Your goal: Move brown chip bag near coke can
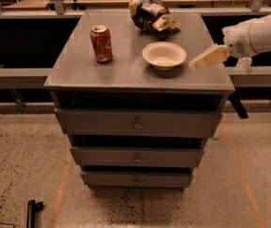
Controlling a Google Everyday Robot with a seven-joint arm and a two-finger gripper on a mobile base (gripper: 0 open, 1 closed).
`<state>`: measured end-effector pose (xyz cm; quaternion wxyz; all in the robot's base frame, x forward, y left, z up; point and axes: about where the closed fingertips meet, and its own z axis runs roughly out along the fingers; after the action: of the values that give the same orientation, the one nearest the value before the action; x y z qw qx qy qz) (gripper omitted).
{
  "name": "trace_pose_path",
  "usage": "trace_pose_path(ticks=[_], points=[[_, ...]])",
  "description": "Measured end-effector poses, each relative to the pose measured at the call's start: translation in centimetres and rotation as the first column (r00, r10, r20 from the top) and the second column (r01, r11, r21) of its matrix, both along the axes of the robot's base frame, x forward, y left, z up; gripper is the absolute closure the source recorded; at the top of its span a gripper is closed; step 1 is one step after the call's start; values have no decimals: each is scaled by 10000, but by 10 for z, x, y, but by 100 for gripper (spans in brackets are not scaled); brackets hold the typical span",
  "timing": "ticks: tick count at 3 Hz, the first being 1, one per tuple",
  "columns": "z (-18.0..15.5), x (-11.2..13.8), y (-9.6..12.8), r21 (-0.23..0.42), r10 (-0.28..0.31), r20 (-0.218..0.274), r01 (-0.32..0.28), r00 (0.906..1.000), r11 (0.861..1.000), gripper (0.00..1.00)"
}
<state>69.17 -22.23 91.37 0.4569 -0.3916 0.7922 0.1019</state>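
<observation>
In the camera view, the brown chip bag lay crumpled at the far edge of the grey drawer cabinet, right of centre. The coke can stood upright on the left part of the top, well apart from the bag. A white bowl sat in front of the bag, right of the can. The gripper hovered over the cabinet's right edge, just beside the bowl and short of the bag, touching nothing. It was spread wide open. Judged from this, the task was barely begun: the bag was not yet grasped, and reaching, gripping, carrying and setting down beside the can all remained.
</observation>
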Motion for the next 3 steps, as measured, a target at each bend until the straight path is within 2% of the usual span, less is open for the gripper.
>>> trace_pose_path(ticks=[1,2,3], points=[[-11,38,38,612,9,329,-29,9995,9981,0],[13,69,63,1349,-56,1204,-108,9927,9908,0],[14,73,67,1360,-51,1248,-121,9922,9906,0]])
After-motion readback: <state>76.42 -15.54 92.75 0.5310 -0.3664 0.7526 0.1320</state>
